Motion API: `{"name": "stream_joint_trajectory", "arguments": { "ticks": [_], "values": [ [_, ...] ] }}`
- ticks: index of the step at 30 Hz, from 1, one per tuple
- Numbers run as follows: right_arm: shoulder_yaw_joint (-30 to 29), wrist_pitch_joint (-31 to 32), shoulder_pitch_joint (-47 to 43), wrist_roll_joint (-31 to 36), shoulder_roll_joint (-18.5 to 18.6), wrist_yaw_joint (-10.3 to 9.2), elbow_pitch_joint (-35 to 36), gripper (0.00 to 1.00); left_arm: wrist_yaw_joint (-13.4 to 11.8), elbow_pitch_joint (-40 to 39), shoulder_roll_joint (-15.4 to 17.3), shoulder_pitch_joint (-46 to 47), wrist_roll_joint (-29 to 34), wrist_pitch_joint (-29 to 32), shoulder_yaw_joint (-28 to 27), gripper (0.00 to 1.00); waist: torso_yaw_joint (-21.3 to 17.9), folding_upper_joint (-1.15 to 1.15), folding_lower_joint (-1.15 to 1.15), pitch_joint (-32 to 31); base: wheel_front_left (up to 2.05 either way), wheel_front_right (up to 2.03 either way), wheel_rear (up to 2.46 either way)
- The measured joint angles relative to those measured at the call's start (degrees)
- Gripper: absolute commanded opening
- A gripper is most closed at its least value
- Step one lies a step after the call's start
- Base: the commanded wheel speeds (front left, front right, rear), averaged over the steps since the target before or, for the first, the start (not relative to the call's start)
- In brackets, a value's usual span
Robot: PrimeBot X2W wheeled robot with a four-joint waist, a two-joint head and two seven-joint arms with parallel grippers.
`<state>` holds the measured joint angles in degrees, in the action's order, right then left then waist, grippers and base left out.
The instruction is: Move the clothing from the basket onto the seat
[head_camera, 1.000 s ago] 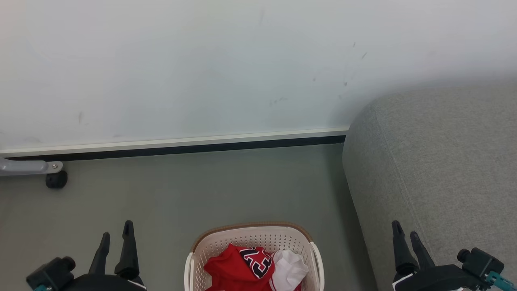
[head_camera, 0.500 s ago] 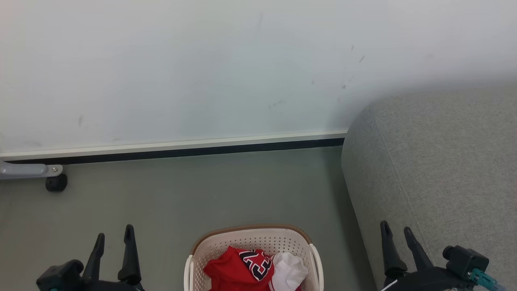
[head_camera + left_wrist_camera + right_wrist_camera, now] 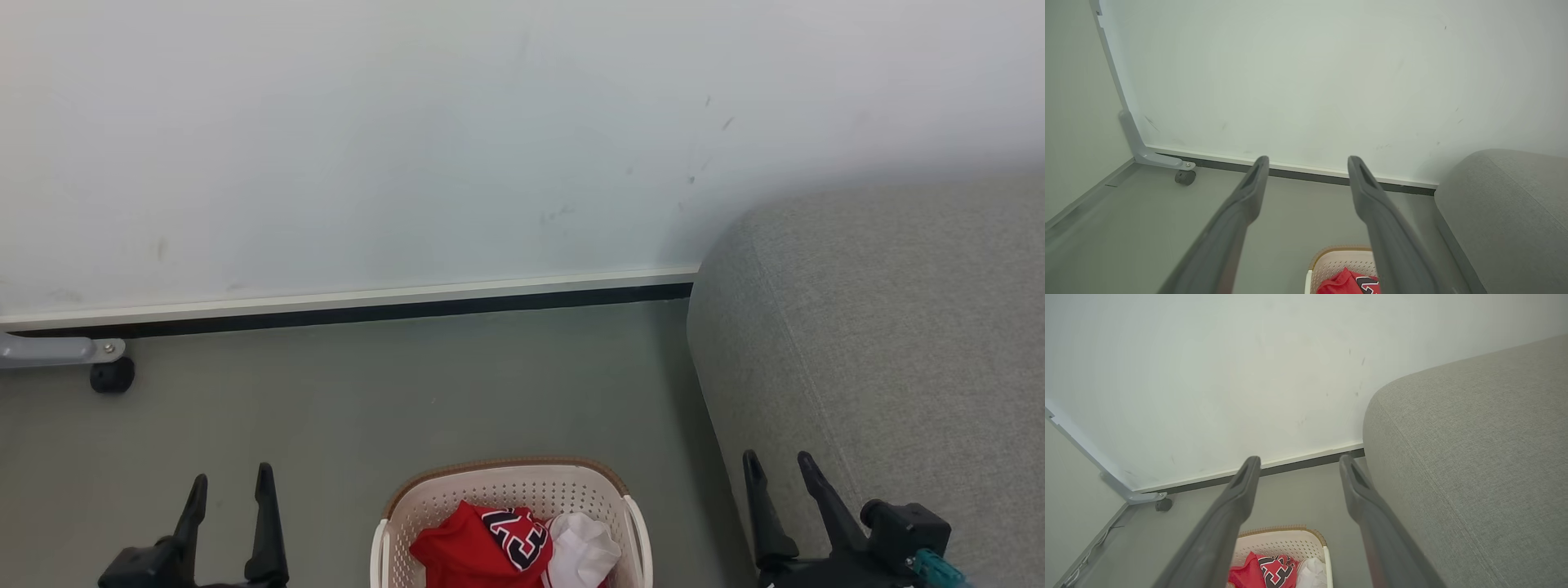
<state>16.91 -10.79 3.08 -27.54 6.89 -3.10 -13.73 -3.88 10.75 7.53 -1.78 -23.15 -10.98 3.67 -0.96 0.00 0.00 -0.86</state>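
- The clothing [image 3: 482,547] lies bundled in the basket [image 3: 506,482]. Red cloth is on the left and a white crumpled part [image 3: 584,547] on the right, touching it.
- The near half of the bundle and of the basket is cut off by the lower edge of the head view. How many garments there are cannot be told.
- A dark navy number with a white edge sits on the red cloth. It looks like 23, but it is turned and creased, so the reading is not certain.
- The basket is cream with small holes in its walls and a brown far rim. It stands on the grey floor [image 3: 408,384], near and centred between the arms.
- The seat [image 3: 898,343], light grey fabric with a seam, rises just to the right of the basket, apart from it. It runs out of view on the right.
- The left gripper [image 3: 231,478] is to the left of the basket with its fingers spread, grasping nothing.
- The right gripper [image 3: 776,459] is released too and hangs in front of the seat's near edge.
- Far off are a pale wall [image 3: 408,147] with faint scuffs, a dark baseboard [image 3: 367,298] and a black caster [image 3: 112,376] at far left.
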Motion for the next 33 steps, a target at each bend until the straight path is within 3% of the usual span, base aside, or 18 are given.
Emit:
{"name": "stream_joint_trajectory", "arguments": {
  "ticks": [18,33],
  "values": [
    [4.14,-3.49,-0.02,12.66,0.93,-1.52,0.49,1.0,-0.64,-0.04,0.21,-1.99,12.26,-3.34,0.66,1.0,-0.24,0.0,0.0,0.01,0.0,0.0,0.0],
    [3.99,-3.49,-0.02,12.89,0.97,-1.52,0.48,1.0,-0.07,0.81,0.08,-2.1,12.3,-3.34,0.23,1.0,-0.3,0.0,0.0,0.34,0.0,0.0,0.0]
  ]
}}
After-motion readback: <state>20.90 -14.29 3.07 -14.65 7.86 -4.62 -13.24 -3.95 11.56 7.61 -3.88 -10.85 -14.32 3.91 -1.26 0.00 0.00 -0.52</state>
